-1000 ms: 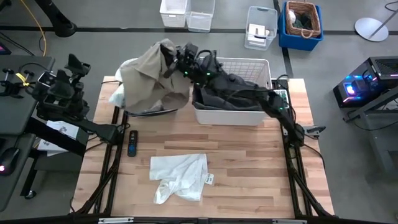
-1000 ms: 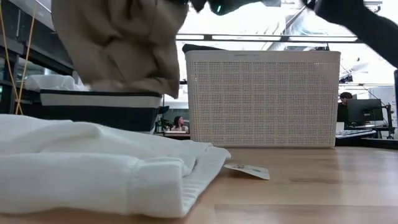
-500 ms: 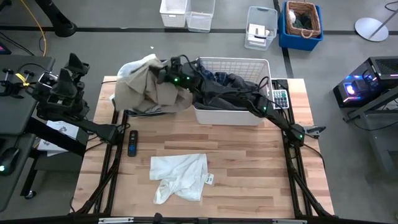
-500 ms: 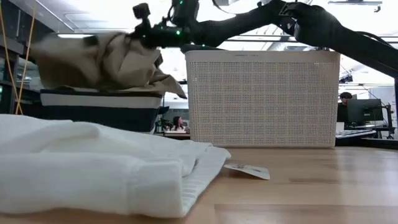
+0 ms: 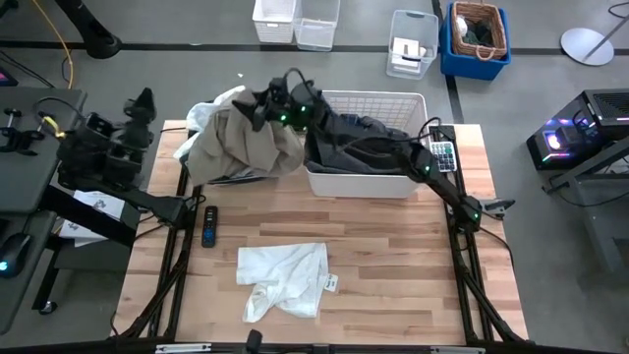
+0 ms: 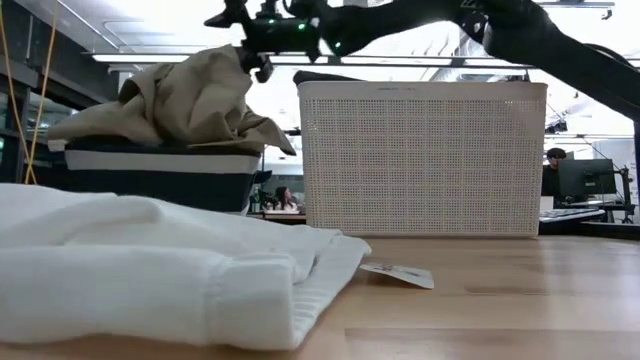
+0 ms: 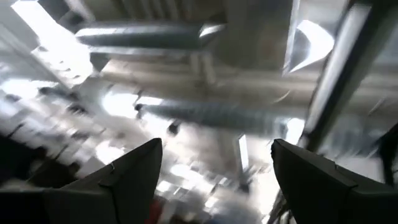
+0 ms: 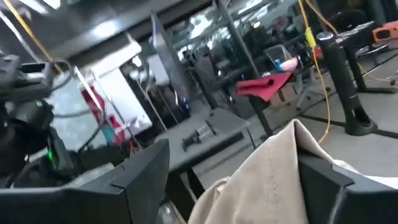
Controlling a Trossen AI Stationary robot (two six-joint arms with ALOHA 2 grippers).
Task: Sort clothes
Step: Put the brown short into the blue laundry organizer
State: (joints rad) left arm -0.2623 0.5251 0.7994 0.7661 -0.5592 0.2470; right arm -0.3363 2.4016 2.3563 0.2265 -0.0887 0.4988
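A tan garment [image 5: 241, 146] lies heaped on the navy bin [image 6: 160, 182] at the table's far left, draped over the bin's rim, with white cloth [image 5: 187, 147] under it. My right gripper [image 5: 263, 106] is open just above the heap's top, and tan cloth [image 8: 267, 177] shows between its fingers. Dark grey clothes [image 5: 364, 138] lie in the white basket [image 5: 369, 182]. A white garment [image 5: 285, 280] lies flat on the near table. My left gripper [image 5: 141, 101] is open off the table's left edge, pointing up at the ceiling. My right gripper comes level from the table's right side, over the tan garment's top fold [image 6: 222, 58]. I cannot tell whether its fingers touch the cloth.
A black handset [image 5: 208, 226] lies near the table's left edge and a calculator [image 5: 442, 152] beside the basket at the right. A paper tag [image 6: 398, 272] lies by the white garment. Bare wood lies between the basket and the white garment. Boxes stand on the floor beyond.
My right gripper has come down toward the navy bin with the tan garment, then opened and let go. The garment, which hung below the gripper, now lies in a heap on the bin. My left arm has swung a little toward the table.
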